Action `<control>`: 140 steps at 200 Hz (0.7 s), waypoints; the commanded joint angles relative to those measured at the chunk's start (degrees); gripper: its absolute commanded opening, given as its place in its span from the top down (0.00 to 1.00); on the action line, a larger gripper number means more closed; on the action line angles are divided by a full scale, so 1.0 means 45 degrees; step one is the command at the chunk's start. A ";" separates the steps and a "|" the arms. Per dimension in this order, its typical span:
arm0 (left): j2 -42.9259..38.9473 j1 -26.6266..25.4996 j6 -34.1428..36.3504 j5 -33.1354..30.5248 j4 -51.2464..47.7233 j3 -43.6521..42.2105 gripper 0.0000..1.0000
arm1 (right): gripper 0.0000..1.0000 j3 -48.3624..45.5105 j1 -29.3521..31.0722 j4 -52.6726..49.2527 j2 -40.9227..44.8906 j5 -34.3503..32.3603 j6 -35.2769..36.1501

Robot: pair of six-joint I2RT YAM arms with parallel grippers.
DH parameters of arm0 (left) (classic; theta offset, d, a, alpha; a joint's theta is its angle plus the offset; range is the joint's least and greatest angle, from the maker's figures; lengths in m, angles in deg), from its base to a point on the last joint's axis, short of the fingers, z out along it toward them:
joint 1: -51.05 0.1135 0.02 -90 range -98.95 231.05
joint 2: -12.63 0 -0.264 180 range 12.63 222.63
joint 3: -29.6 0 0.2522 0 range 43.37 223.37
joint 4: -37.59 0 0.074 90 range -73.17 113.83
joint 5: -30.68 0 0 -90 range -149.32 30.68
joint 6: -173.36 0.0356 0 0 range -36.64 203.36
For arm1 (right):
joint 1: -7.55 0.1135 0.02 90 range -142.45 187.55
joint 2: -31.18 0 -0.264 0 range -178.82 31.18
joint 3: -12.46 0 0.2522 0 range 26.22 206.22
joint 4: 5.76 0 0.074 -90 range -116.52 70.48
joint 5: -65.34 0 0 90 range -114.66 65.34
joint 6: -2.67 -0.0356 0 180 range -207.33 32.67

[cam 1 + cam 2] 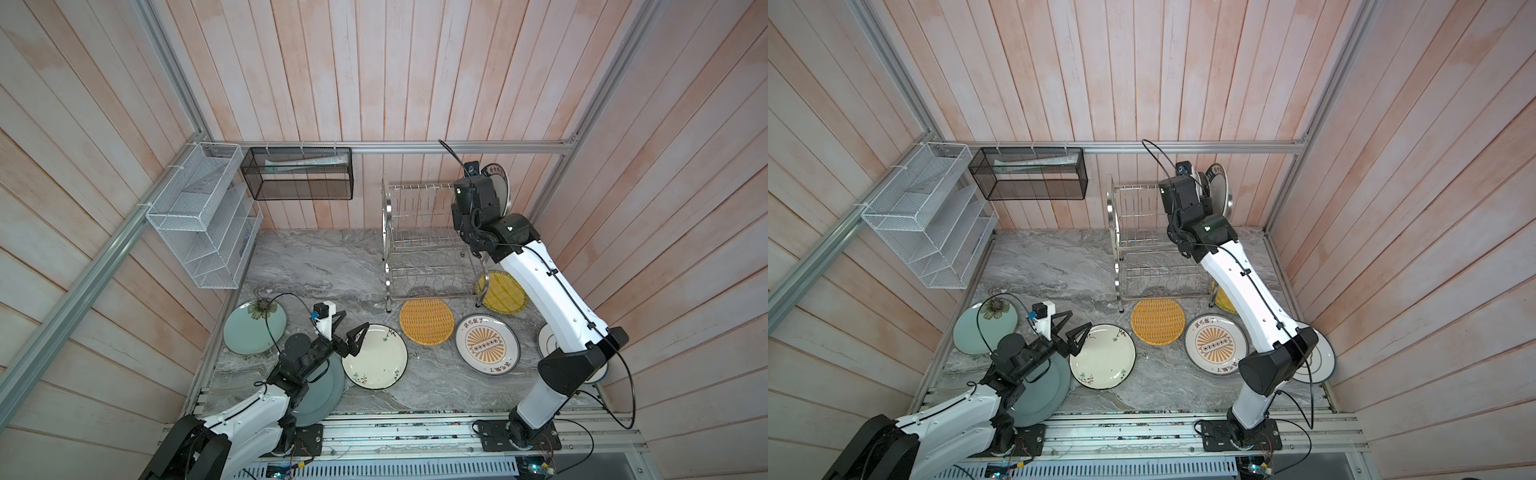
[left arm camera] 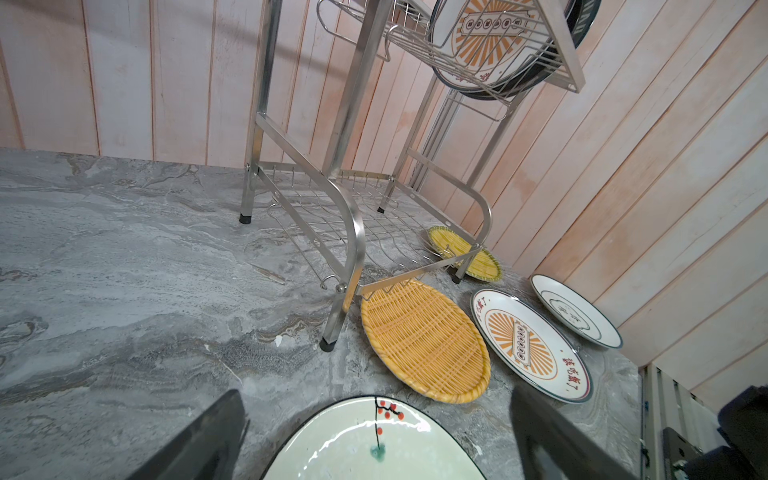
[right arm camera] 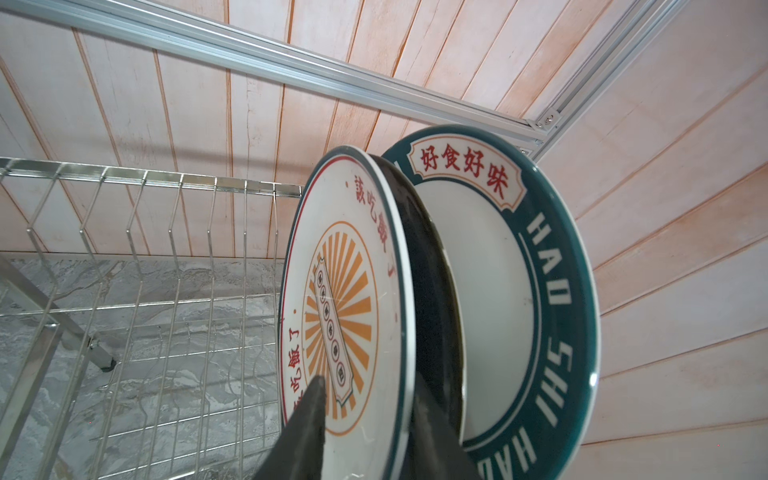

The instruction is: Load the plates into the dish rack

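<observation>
The steel dish rack (image 1: 419, 232) stands at the back right. On its top tier, upright, are a sunburst plate (image 3: 345, 291), a black plate (image 3: 432, 270) and a teal-rimmed plate (image 3: 552, 291). My right gripper (image 3: 370, 386) straddles the sunburst plate's rim, jaws apart, one finger on each side. My left gripper (image 1: 356, 319) hangs open over the left edge of the cream floral plate (image 1: 376, 359), holding nothing. Flat on the table lie an orange woven plate (image 1: 427, 321), a yellow woven plate (image 1: 503, 293), a second sunburst plate (image 1: 487, 344) and a pale teal plate (image 1: 249, 332).
A grey-blue plate (image 1: 322, 390) lies under the left arm. The right arm half hides a blue-ringed white plate (image 1: 1316, 361). A white mesh organizer (image 1: 199, 216) and a black mesh basket (image 1: 297, 174) hang on the back left walls. The rack's lower tier (image 2: 353, 232) holds nothing.
</observation>
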 commanded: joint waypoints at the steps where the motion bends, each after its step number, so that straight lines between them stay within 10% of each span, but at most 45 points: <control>1: 0.0120 0.0060 0.0112 0.0197 -0.0077 0.0425 0.00 | 0.65 0.0064 0.0037 0.0032 0.0203 -0.0211 0.0111; 140: 0.0525 0.0051 -0.0006 0.0332 -0.0380 0.0698 0.00 | 0.77 -0.1471 -0.0550 0.1787 0.1072 0.0912 0.1068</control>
